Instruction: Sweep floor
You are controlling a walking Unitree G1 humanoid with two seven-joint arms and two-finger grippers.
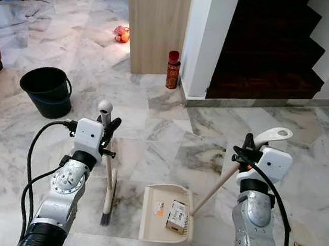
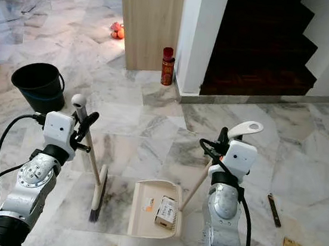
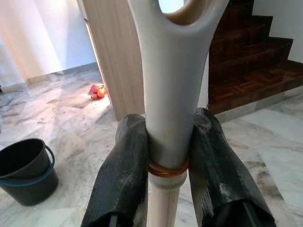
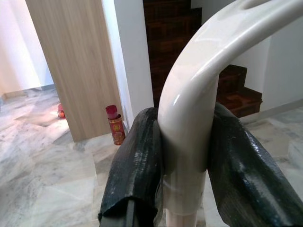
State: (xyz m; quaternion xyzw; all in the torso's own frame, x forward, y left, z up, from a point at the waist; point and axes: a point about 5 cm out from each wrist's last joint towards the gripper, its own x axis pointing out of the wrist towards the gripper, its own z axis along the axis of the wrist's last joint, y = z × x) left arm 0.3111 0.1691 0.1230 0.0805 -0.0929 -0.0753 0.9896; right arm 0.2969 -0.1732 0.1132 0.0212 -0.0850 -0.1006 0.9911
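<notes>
We note the left gripper (image 1: 109,129) clamped on the broom (image 1: 106,203), the right gripper (image 1: 246,151) on the dustpan (image 1: 160,209) handle. A carton (image 1: 177,216) lies in the pan on the floor; tilting could spill it.

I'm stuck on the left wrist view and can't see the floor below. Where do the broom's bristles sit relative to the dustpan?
Observer: The broom has its bristles on the floor just left of the dustpan, not touching it.
Operator: Anything in the pan?
Observer: A small box lies inside it.
Operator: And the right arm?
Observer: The right pincer is shut on the dustpan's handle.
</notes>
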